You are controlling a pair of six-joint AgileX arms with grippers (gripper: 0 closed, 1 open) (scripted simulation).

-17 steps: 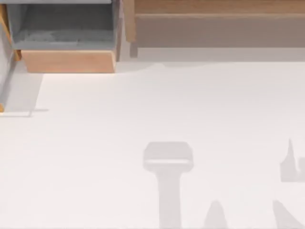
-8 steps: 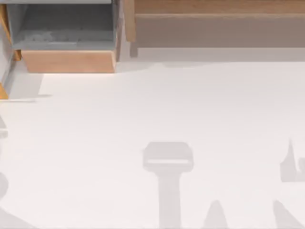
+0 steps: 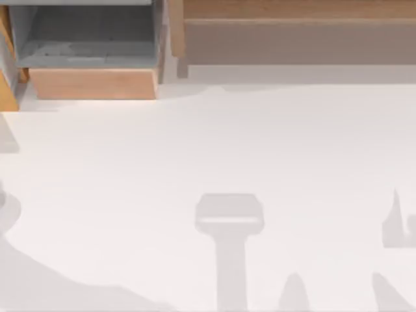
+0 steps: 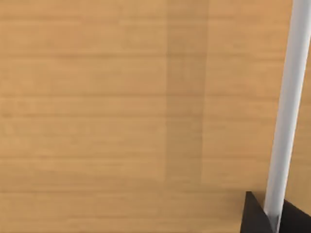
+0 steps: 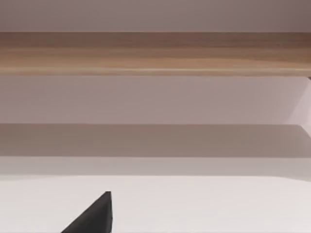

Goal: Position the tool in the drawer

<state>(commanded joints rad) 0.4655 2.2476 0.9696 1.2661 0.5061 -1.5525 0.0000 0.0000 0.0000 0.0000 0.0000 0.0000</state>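
The tool is out of view. At the back left of the top view stands the drawer (image 3: 91, 83), pulled open, its tan front panel facing the table and its grey floor behind it. Close in front of the left wrist camera is a tan wooden surface (image 4: 97, 107) crossed by a slim white bar (image 4: 286, 111). A dark tip of my left gripper (image 4: 260, 218) sits right beside that bar. The right wrist view holds a dark tip of my right gripper (image 5: 95, 216), low over the white table and facing the shelf.
A long brown wooden shelf (image 3: 292, 13) runs along the back right; it also appears as a wooden band (image 5: 155, 53) in the right wrist view. Grey arm shadows (image 3: 229, 221) lie on the white table (image 3: 260, 143). A tan wooden edge (image 3: 6, 91) stands at the far left.
The tan edge at the top view's left has drawn back towards the drawer. A broad shadow has spread across the table's lower left. The right side is unchanged.
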